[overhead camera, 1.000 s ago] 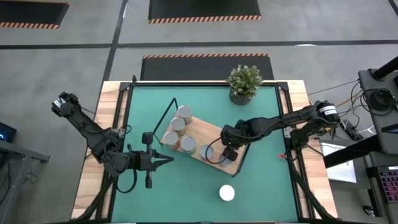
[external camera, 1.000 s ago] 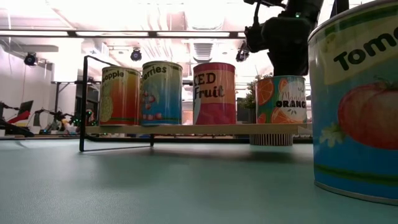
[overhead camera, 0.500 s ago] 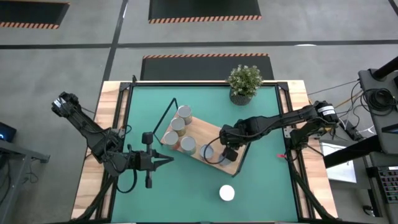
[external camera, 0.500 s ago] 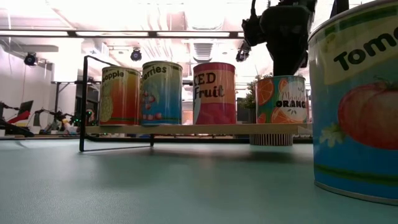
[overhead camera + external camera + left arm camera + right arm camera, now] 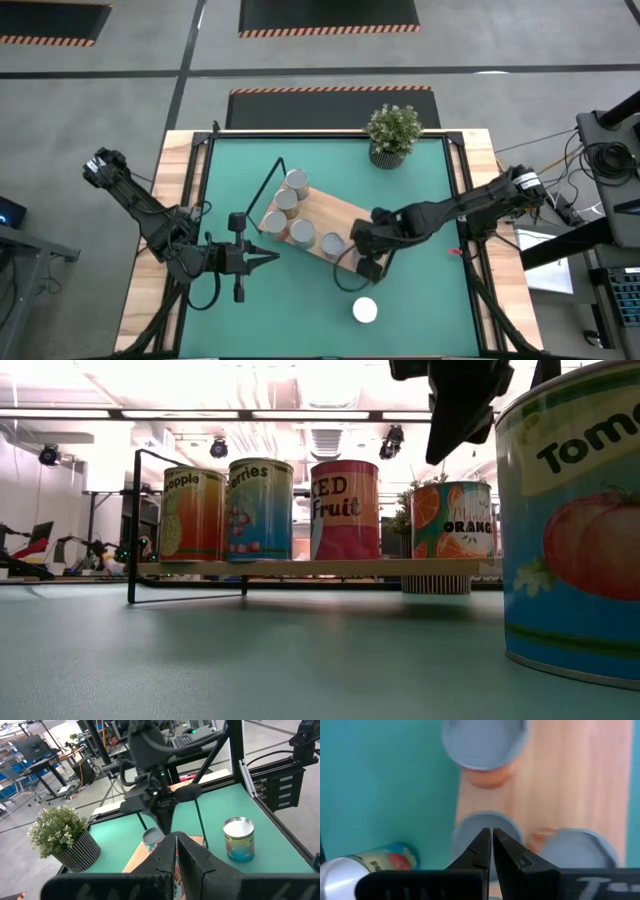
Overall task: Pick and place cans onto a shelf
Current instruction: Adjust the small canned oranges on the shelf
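Right gripper point(image 5: 366, 262): fingers pressed together, holding nothing, poised above the near end of the shelf point(image 5: 340, 212), beside the orange can point(image 5: 453, 519). Its wrist view looks straight down past the closed fingertips onto silvery can tops and light wood. Left gripper point(image 5: 268, 257): fingers likewise together and empty, parked over the green mat point(image 5: 420, 300) off the shelf's left side.

Shelf: a light-wood board lying diagonally on the mat, with a black wire loop at each short end. Four cans point(image 5: 302, 233) stand upright along its front edge; the low view shows their printed fruit labels in a row.

Remaining can: the tomato can point(image 5: 365, 310), upright on the mat, near the front edge and apart from the shelf, close to the right gripper.

Handling, as judged: the cans are rigid metal cylinders, probably moderately heavy if full, with smooth, somewhat slippery labelled walls; not fragile, though apt to topple neighbours. The best hold is across the side wall near mid-height, fingers opened wider than the can, lowered squarely from above.
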Tool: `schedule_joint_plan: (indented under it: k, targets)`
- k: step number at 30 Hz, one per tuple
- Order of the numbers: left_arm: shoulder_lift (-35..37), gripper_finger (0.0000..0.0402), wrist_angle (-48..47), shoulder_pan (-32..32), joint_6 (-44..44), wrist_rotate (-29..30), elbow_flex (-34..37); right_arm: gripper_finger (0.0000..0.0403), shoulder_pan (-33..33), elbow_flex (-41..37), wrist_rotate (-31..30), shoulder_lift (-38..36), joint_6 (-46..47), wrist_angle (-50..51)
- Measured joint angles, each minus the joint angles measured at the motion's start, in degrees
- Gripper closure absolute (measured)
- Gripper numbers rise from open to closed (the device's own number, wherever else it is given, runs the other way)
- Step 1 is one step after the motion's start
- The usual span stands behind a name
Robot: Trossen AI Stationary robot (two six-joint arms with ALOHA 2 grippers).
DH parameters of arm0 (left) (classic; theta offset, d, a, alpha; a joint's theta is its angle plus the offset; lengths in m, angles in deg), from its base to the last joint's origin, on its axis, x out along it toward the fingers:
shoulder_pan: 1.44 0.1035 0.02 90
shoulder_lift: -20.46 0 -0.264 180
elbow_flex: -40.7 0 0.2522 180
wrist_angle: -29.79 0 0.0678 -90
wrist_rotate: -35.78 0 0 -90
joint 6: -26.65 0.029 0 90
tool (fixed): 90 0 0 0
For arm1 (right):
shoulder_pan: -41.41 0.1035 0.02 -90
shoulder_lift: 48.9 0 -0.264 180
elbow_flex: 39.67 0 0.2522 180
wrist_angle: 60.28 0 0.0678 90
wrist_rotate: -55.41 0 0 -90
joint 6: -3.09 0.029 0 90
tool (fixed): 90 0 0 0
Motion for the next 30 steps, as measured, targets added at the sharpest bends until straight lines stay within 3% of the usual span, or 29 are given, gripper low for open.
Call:
schedule_joint_plan:
  k: [9, 16, 30]
  targets:
    - [0.0, 0.0402, 0.1, 0.0, 0.0, 0.0, 0.0, 0.0394, 1.3, 0.0, 2.6, 5.9, -0.4, -1.7]
    - [0.0, 0.0402, -0.2, 0.0, 0.0, 0.0, 0.0, 0.0394, 1.3, 4.1, 2.7, 9.7, -0.5, 5.3]
    - [0.0, 0.0402, -0.2, 0.0, -0.2, 0.0, 0.0, 0.0394, 1.3, 5.6, 3.0, 10.5, -0.7, 6.1]
